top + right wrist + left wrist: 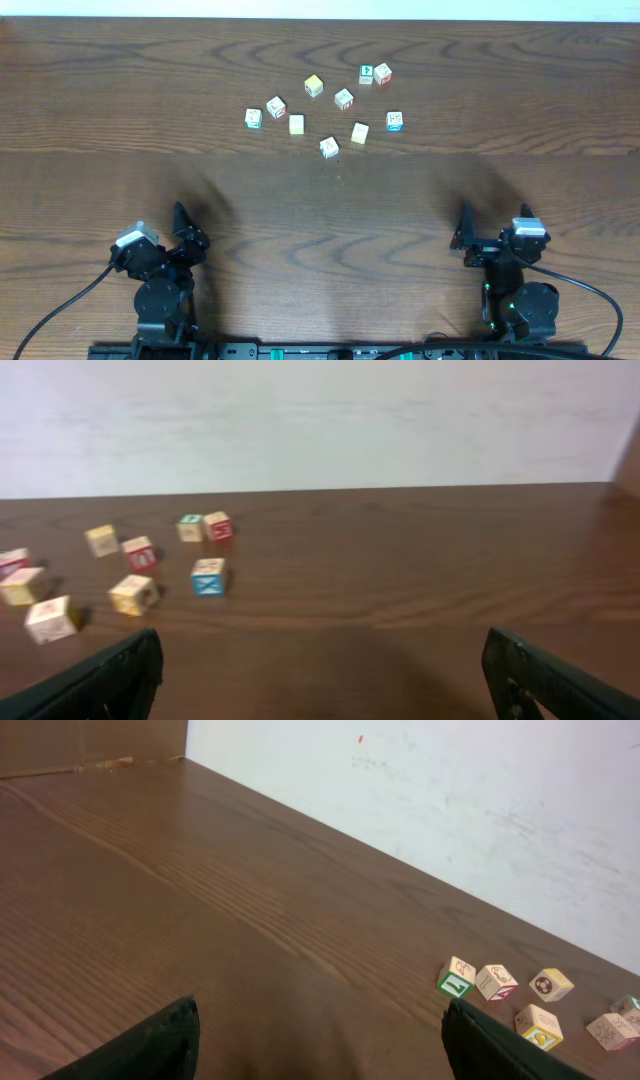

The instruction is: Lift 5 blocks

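Several small wooden blocks lie scattered at the far middle of the table, among them a blue-edged block (394,121), a red-edged block (277,107) and a green-edged block (253,118). In the right wrist view the blue-edged block (209,576) and a red-edged block (140,553) sit far ahead to the left. The left wrist view shows a green-edged block (456,978) and a red-edged block (497,982) at the right. My left gripper (165,228) (320,1020) and right gripper (492,232) (322,645) hover near the front edge, both open and empty, well short of the blocks.
A green-faced cube (366,74) stands at the back of the cluster beside a red-edged one (382,72). A plain cream cube (296,124) lies among the blocks. A white wall (320,420) runs behind the table's far edge. Bare brown wood (330,230) separates grippers and cluster.
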Robot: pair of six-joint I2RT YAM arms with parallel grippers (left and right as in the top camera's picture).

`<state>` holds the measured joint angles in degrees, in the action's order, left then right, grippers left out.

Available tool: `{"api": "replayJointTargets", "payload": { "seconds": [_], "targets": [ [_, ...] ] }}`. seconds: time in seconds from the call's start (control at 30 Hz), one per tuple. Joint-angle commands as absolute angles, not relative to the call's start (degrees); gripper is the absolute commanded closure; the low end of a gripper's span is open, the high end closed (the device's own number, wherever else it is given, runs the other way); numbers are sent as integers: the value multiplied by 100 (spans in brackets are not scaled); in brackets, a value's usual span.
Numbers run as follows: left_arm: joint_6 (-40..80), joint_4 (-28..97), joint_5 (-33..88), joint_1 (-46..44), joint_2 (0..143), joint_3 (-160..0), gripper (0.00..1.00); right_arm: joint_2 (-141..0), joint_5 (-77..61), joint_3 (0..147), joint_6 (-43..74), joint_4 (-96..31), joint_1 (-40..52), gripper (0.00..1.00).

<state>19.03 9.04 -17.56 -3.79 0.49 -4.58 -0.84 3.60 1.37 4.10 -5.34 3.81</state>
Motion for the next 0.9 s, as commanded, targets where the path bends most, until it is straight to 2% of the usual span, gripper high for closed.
{"api": "replayJointTargets", "payload": {
  "seconds": [0.0,0.13,0.43,0.67,0.87],
  "targets": [
    [1785,950,-1852,-349,23,-301,22,-32,255,117,609,-462,331,1],
    [1785,950,-1852,-349,23,-301,22,-32,-279,134,1017,-467,331,1],
    [1785,950,-1852,-349,23,-301,23,-534,-504,423,565,-362,333,1],
    [1785,950,-1852,-351,23,-301,22,-2333,-506,1562,248,-443,342,1],
    [1785,939,-1852,-351,23,-301,22,-4261,-545,3153,246,-1221,344,1]
  ]
}}
